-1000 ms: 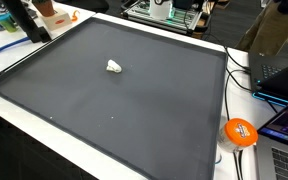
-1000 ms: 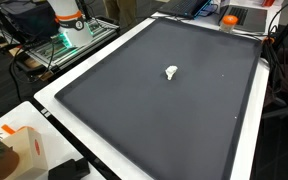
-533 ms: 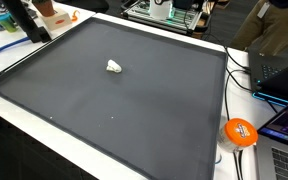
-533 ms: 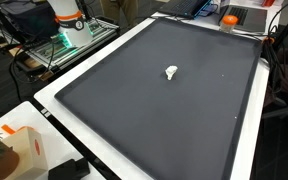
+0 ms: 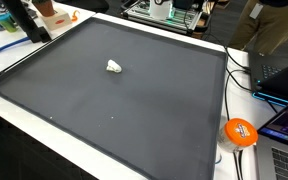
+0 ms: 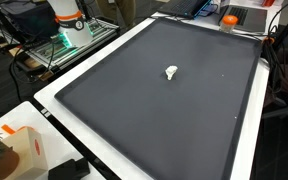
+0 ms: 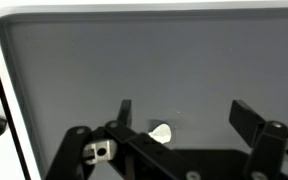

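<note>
While the tool is hanging released, its jaws spread wide enough to straddle it, the small white lump is lying untouched well below them, slightly toward nine o'clock. It is sitting alone on a dark mat covering the white table. An orange disc is resting at four o'clock, amid lab clutter.

Both exterior views look obliquely down from different sides; the wrist view looks closely past the hand; all share the dark mat.

The black tool has two angular fingers and a grey, screwed linkage plate.
</note>
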Controlling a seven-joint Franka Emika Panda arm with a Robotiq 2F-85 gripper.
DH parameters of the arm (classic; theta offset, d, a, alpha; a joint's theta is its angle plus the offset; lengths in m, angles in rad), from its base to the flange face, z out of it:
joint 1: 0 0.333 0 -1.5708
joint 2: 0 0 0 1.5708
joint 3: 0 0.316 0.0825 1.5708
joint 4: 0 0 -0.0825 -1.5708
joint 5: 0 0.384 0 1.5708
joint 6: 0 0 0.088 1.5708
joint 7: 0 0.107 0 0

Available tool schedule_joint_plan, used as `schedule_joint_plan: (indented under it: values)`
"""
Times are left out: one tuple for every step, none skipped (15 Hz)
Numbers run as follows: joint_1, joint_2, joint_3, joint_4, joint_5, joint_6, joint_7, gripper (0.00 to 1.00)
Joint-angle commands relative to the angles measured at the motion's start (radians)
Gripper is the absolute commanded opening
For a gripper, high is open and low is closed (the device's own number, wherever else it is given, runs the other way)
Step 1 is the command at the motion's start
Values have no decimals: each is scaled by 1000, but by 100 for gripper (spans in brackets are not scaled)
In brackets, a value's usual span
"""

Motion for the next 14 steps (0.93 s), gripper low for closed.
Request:
schedule_joint_plan:
  values:
    - [7,1,-6,2,-4,-2,3,100]
    - [7,1,-6,2,-4,-2,3,100]
    - [7,1,-6,2,-4,-2,3,100]
    - [7,1,-6,2,-4,-2,3,100]
    - [7,1,-6,2,-4,-2,3,100]
    - [7,1,-6,2,-4,-2,3,100]
    - [7,1,-6,2,-4,-2,3,100]
    - [7,1,-6,2,-4,-2,3,100]
    - [7,1,-6,2,-4,-2,3,100]
    - [7,1,-6,2,-4,-2,3,100]
    - [3,15,-6,16,11,10,28,100]
    - [0,29,-1,31,7,4,40,100]
    - [3,45,-4,49,12,1,37,100]
    - [5,66,-7,75,10,-15,32,100]
